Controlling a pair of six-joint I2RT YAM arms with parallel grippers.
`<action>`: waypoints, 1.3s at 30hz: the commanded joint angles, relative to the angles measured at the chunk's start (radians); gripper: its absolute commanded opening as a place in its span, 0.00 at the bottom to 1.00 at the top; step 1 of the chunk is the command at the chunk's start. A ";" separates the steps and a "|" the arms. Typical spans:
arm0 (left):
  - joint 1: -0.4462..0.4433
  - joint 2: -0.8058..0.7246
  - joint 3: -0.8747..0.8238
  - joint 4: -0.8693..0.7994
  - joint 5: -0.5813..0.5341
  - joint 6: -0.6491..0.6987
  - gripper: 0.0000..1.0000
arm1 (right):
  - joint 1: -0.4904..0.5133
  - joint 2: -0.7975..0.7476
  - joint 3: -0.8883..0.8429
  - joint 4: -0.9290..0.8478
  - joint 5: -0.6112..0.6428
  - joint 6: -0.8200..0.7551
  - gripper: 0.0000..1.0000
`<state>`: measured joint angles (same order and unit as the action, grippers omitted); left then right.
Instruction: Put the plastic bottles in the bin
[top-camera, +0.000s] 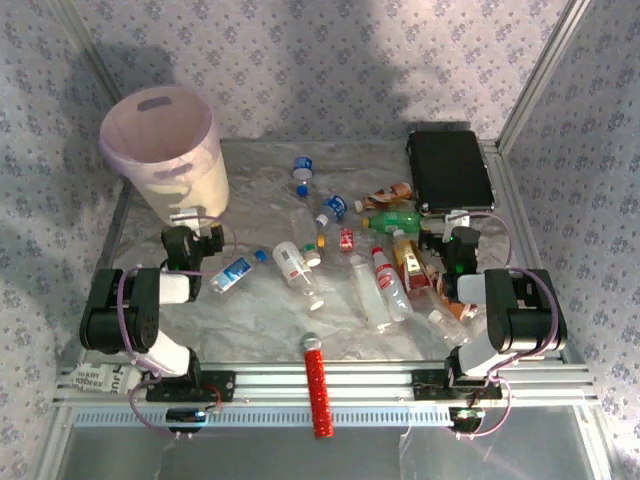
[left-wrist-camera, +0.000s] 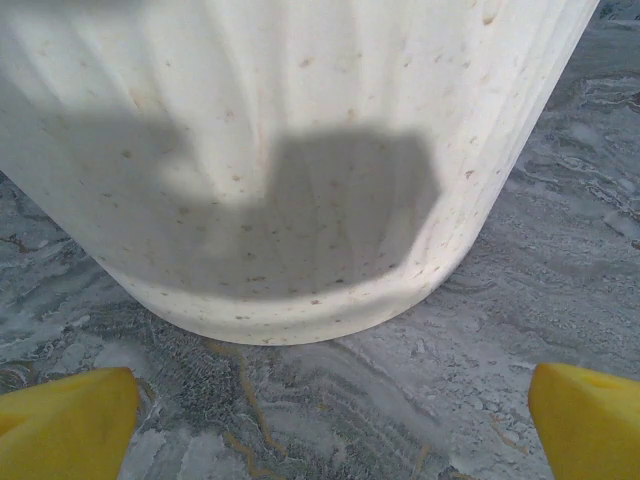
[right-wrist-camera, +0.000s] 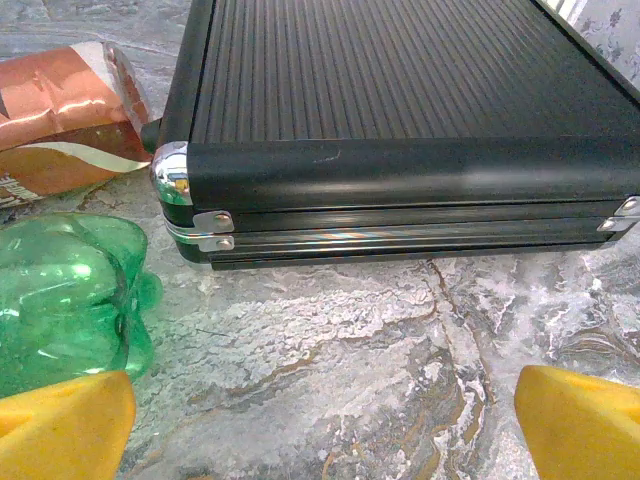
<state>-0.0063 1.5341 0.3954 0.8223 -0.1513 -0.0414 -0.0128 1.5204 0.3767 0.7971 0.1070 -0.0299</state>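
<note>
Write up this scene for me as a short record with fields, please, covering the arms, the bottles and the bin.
bin: upright, far left corner of the table
bottles: about a dozen, lying scattered from the middle to the right
green bottle: on its side near the black case
left gripper: open, empty, facing the bin's base
right gripper: open, empty, facing the black case
black case: flat, closed, far right corner
red cylinder: lying across the front rail between the arm bases
progress: no bottle picked up yet
</note>
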 joint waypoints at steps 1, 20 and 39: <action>0.002 0.004 0.011 0.009 0.016 0.005 1.00 | -0.006 -0.002 0.017 0.005 -0.008 0.010 0.99; 0.014 0.002 0.014 0.000 0.044 0.001 1.00 | -0.009 -0.002 0.019 0.002 -0.014 0.012 0.99; 0.016 0.002 0.014 0.001 0.051 0.002 1.00 | -0.013 -0.002 0.016 0.002 -0.021 0.013 0.99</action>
<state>0.0002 1.5341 0.3958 0.8116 -0.1192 -0.0418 -0.0174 1.5204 0.3767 0.7967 0.0891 -0.0299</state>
